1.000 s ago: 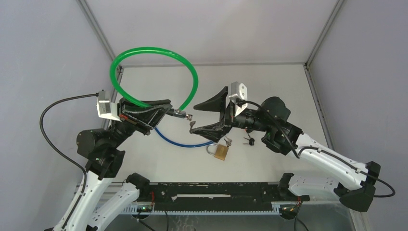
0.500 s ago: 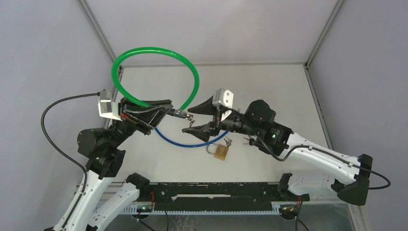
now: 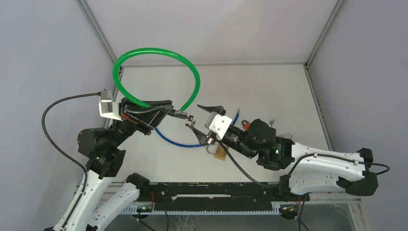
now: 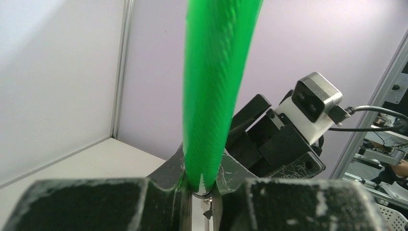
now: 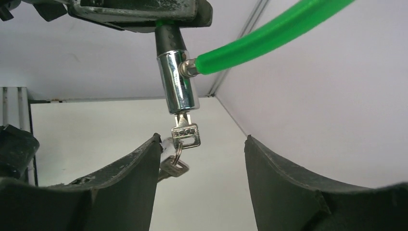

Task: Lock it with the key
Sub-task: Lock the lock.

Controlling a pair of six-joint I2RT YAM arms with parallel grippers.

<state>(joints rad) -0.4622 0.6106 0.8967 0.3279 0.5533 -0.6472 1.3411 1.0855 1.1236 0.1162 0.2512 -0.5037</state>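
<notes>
The key [image 5: 185, 134] sits in the lock [image 5: 177, 79], a spare [image 5: 172, 166] hanging beneath it, above the worktop's [image 3: 269, 91] middle. My left claw [image 3: 168, 111] is clamped on the lock. My right claw [image 5: 202, 144] stands wide open facing the key, empty.

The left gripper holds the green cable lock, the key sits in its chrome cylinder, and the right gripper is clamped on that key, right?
The right gripper isn't clamped on the key. The right wrist view shows its jaws open, standing either side of it. The left gripper does hold the green cable lock, key in its chrome cylinder.
</notes>
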